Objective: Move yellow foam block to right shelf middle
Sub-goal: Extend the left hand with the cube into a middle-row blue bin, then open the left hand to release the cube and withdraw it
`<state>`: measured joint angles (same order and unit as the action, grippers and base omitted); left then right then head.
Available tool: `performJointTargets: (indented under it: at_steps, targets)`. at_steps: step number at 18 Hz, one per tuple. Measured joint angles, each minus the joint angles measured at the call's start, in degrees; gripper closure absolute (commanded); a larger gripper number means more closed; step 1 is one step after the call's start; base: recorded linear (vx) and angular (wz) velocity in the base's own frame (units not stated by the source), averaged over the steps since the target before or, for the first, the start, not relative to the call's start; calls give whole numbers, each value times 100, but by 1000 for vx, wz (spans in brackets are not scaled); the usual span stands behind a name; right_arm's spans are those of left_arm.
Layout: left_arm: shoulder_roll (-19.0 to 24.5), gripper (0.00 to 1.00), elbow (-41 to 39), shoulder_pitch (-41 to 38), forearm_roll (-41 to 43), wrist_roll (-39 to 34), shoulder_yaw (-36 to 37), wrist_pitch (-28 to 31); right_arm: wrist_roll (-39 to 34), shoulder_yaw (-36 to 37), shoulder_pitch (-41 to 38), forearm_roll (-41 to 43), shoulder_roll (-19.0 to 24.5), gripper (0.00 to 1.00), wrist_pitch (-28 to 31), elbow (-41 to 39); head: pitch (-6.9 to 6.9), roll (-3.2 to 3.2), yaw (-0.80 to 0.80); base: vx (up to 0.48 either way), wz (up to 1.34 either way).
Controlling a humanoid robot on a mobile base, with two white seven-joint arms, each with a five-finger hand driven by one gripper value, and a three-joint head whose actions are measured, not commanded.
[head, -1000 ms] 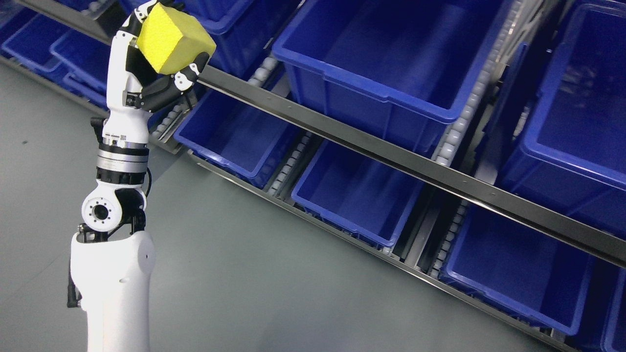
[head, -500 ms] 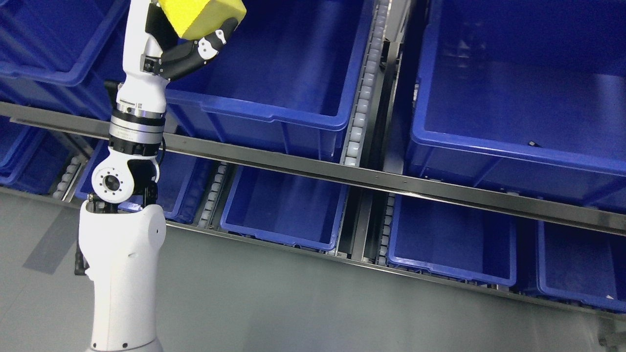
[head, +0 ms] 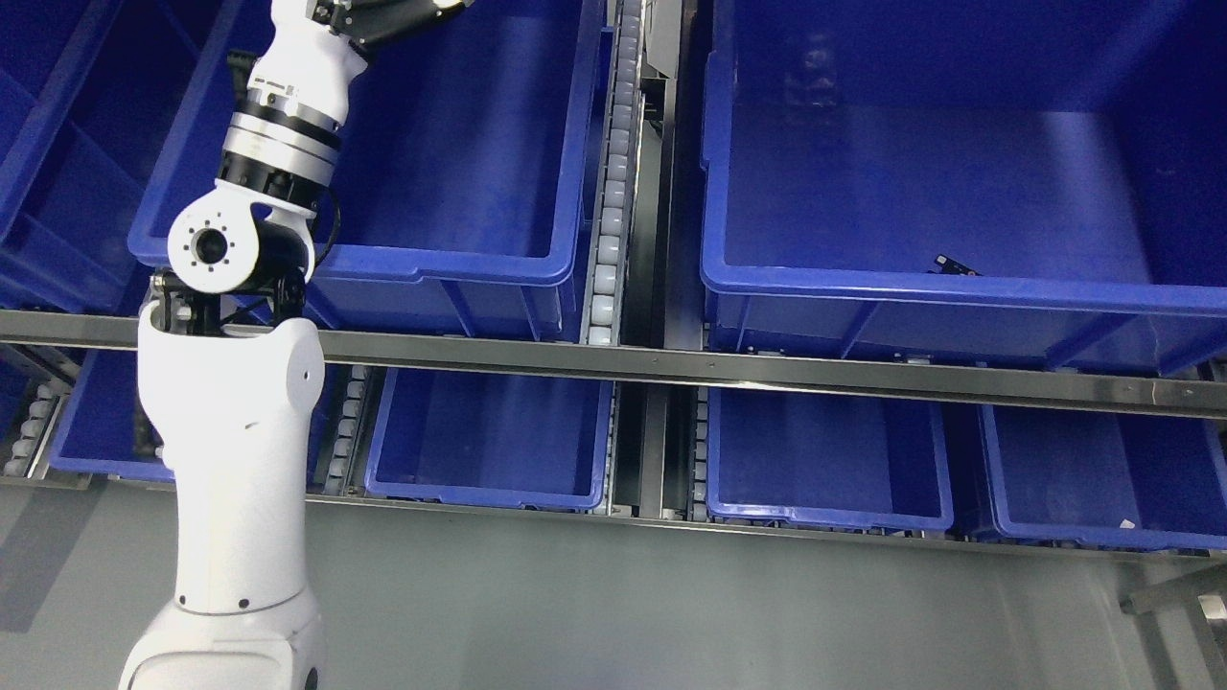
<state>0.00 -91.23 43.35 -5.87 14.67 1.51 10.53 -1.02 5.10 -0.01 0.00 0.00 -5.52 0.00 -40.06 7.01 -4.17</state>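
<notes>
Where the grey metal rail [head: 767, 369] of the shelf crosses the scene from left to right, it splits two levels of deep blue plastic bins. Above it, the large upper left bin [head: 460, 172] shows a bare blue floor with nothing lying in it, and the large upper right bin [head: 959, 192] holds only a small dark object [head: 956, 264] resting near its front wall, too small to identify. A column of pale grey rollers [head: 613, 192] runs between these two bins. Below the rail sit smaller blue bins: the lower middle-left bin [head: 489, 441] and lower middle-right bin [head: 824, 450] appear empty, while the lower right bin [head: 1102, 470] has a tiny white speck [head: 1127, 523] near its front rim. The grey floor [head: 671, 604] lies nearest the camera. The white left arm [head: 230, 431] rises from the lower left, its round elbow joint [head: 216, 251] in front of the upper left bin's near wall, the forearm tilting up and to the right over that bin. Only the black base of the left robot hand [head: 383, 17] shows at the top edge; its fingers are cut off, so I cannot tell how far they are closed or whether they hold anything. The yellow foam block is not in view.
</notes>
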Motion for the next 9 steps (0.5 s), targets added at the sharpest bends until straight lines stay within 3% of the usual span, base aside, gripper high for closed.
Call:
performJointTargets:
  at_steps: [3,6,9]
  targets:
    - [0,23,36,208,253,-398,53,1374,0,0,0,0,0,0,0,0,0,0,0,5,-24]
    - [0,4,82,239,452,-483,96,1736,0,0,0,0,0,0,0,0,0,0,0,0,0]
    - [0,0,121,249,649,-501,143,1876,0,0,0,0,0,0,0,0,-1,0,0,0,0]
